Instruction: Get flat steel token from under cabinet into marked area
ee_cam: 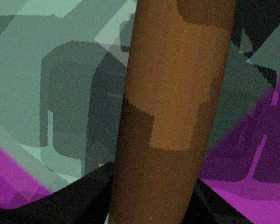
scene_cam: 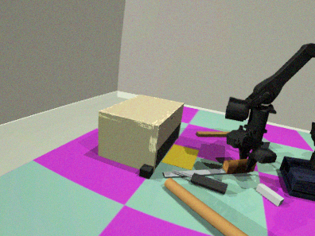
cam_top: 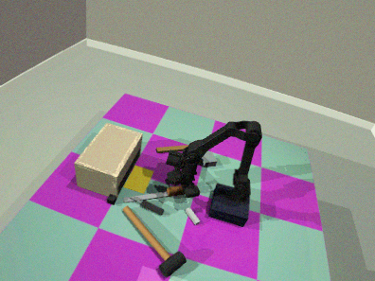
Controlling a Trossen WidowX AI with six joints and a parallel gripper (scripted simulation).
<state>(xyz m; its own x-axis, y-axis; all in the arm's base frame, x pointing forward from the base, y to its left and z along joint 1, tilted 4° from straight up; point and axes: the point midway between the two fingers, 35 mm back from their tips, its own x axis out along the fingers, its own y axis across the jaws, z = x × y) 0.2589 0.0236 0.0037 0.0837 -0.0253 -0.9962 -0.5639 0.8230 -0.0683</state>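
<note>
My gripper point(cam_top: 178, 188) point(scene_cam: 249, 165) is shut on the brown wooden handle point(cam_top: 174, 189) point(scene_cam: 235, 166) point(ee_cam: 169, 110) of a tool with a long flat grey blade point(cam_top: 144, 198) point(scene_cam: 195, 173). The tool is held low, and the blade points toward the front corner of the beige cabinet point(cam_top: 109, 157) point(scene_cam: 137, 132). The yellow marked area point(cam_top: 138, 179) point(scene_cam: 180, 156) lies in front of the cabinet, just beyond the blade. The dark gap under the cabinet faces it. The steel token is not visible in any view. The handle fills the wrist view.
A small black block point(cam_top: 112, 199) point(scene_cam: 146, 170) sits at the cabinet's corner. A long mallet point(cam_top: 147, 233) point(scene_cam: 203, 210), a dark bar point(cam_top: 152, 207) point(scene_cam: 208, 183) and a white bar point(cam_top: 192, 215) point(scene_cam: 270, 194) lie near the blade. Another wooden-handled tool point(cam_top: 170, 149) point(scene_cam: 212, 133) lies behind the arm. The robot base point(cam_top: 229, 204) stands right.
</note>
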